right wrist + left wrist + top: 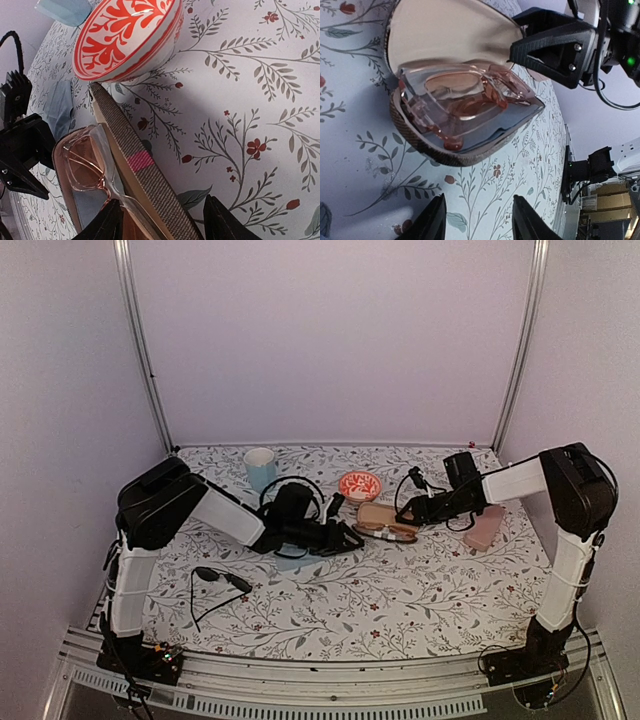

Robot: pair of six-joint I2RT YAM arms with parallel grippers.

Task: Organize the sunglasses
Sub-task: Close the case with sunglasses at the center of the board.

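The pink glasses [465, 97] are lying inside the open brown case [375, 512], so the first pair is being packed away. The left gripper [479, 220] is hovering just left of the case, fingers wide and holding nothing. The right gripper [165, 222] is straddling the case lid from the right, fingers spread, not clamping. The next move probably calls for closing the lid. The black sunglasses [222, 580] are lying well to the near-left of the case.
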